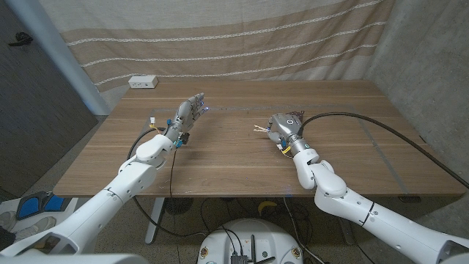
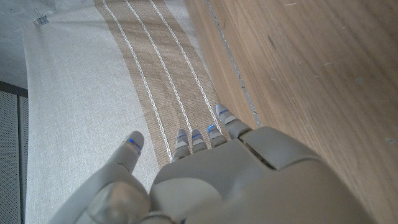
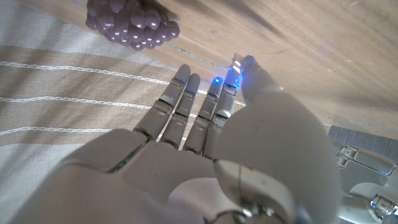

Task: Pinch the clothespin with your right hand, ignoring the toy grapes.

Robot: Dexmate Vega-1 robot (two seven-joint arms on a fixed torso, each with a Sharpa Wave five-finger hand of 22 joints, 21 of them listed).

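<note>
Right robot hand (image 1: 284,130) at the clothespin (image 1: 259,130), grip closed
Clothespin is held in that hand, above the counter (image 1: 220,161). Toy grapes (image 3: 132,23) sit near it, so hold the pin alone. Left robot hand (image 1: 187,114), well apart, is spread and empty.

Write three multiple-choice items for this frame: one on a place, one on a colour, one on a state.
1. Where does the white box sit on the table?
A. near edge, by the right arm
B. far left corner
C. middle

2. What colour are the toy grapes?
A. green
B. red
C. purple

3. How is the left hand?
A. fingers apart, holding nothing
B. gripping the grapes
C. curled into a fist

Answers:
1 B: the head view shows it by the far edge, on the left.
2 C: the right wrist view shows a dark purple cluster.
3 A: the left wrist view shows straight fingers with nothing in them.
</note>
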